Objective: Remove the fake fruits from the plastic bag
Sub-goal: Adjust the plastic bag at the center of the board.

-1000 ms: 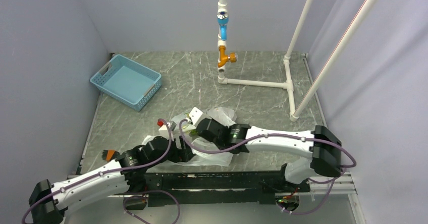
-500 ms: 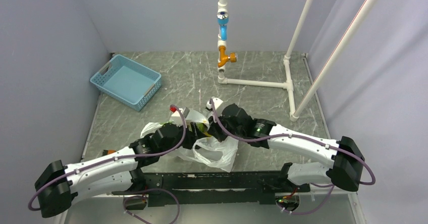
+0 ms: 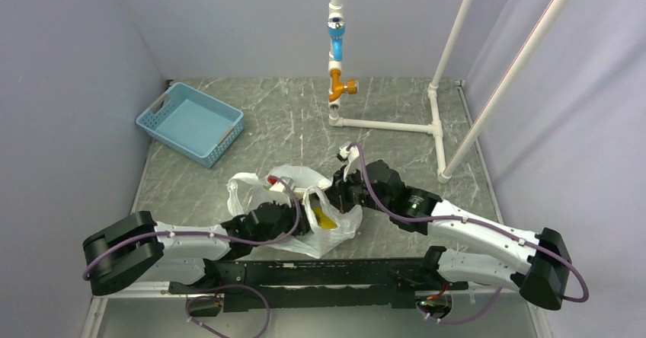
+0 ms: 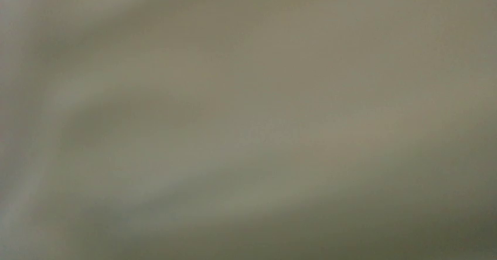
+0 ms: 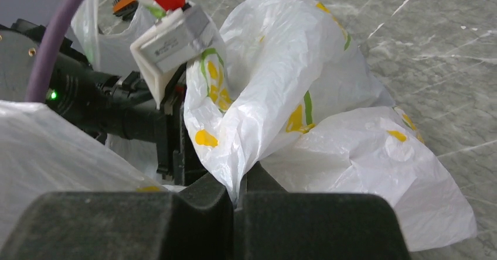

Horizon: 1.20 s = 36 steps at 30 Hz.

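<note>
The plastic bag [image 3: 293, 175] lies crumpled at the table's front middle, white film with yellow and green marks; it also shows in the right wrist view [image 5: 293, 78]. A yellow fruit [image 3: 323, 220] shows through the film on its right side. The other fruits are hidden. My right gripper [image 3: 340, 193] is shut on a fold of the bag's edge [image 5: 237, 197] and holds it up. My left gripper [image 3: 286, 211] reaches into the bag's mouth, its fingers hidden by film. The left wrist view is only a blurred grey-beige surface.
A blue lattice basket [image 3: 190, 121] stands at the back left. A white pipe frame [image 3: 388, 125] with a blue and orange valve [image 3: 336, 37] stands at the back middle and right. The left wrist's white camera block [image 5: 176, 34] is close in front of my right gripper.
My right gripper has risen, pulling the bag's edge up. The left arm has swung forward and pushed its gripper into the bag. The bag has spread open.
</note>
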### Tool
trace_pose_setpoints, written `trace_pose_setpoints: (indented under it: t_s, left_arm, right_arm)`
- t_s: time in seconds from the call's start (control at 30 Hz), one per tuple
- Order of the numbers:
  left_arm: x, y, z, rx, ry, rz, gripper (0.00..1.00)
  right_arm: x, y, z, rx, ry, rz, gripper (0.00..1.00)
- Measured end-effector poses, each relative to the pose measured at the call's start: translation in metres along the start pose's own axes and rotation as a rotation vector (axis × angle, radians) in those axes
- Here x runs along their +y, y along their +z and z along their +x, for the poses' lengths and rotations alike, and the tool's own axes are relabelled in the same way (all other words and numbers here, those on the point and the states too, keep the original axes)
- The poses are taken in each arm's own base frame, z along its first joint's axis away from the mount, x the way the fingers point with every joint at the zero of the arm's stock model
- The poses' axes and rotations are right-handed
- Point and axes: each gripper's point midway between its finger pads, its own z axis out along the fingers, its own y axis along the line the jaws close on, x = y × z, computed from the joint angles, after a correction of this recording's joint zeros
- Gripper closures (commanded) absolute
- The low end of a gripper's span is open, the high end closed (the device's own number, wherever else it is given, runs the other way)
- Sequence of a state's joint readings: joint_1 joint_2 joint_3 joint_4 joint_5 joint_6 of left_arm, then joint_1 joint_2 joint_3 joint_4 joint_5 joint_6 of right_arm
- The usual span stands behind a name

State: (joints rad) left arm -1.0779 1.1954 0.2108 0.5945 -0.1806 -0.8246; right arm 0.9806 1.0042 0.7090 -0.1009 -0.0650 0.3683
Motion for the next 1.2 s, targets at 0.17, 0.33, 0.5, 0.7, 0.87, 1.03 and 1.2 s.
trace_pose_setpoints:
  t_s: [0.17, 0.33, 0.5, 0.7, 0.87, 1.03, 1.2]
  left_arm:
    - [0.004, -0.011, 0.030, 0.067, 0.062, -0.042, 0.51]
    - [-0.009, -0.024, 0.028, 0.068, 0.117, -0.071, 0.23]
    - [-0.016, -0.026, 0.009, 0.009, 0.151, -0.086, 0.09]
    - [-0.015, -0.025, -0.005, -0.026, 0.176, -0.124, 0.07]
    - [-0.022, -0.017, -0.026, -0.062, 0.152, -0.161, 0.07]
    - [-0.020, 0.003, -0.037, -0.035, 0.132, -0.194, 0.02]
    - [-0.020, 0.024, -0.013, 0.074, 0.159, -0.194, 0.02]
  right_arm:
    - [-0.005, -0.004, 0.010, -0.007, -0.007, 0.002, 1.00]
    - [-0.007, -0.011, 0.025, 0.006, -0.034, -0.019, 1.00]
    - [-0.008, -0.026, 0.037, -0.020, -0.048, -0.049, 1.00]
    - [-0.003, -0.033, 0.047, -0.024, -0.037, -0.100, 1.00]
    - [-0.001, -0.035, 0.055, -0.026, -0.031, -0.129, 1.00]
    - [0.000, -0.032, 0.060, -0.007, -0.028, -0.134, 1.00]
    - [-0.001, -0.031, 0.059, -0.009, -0.029, -0.129, 1.00]
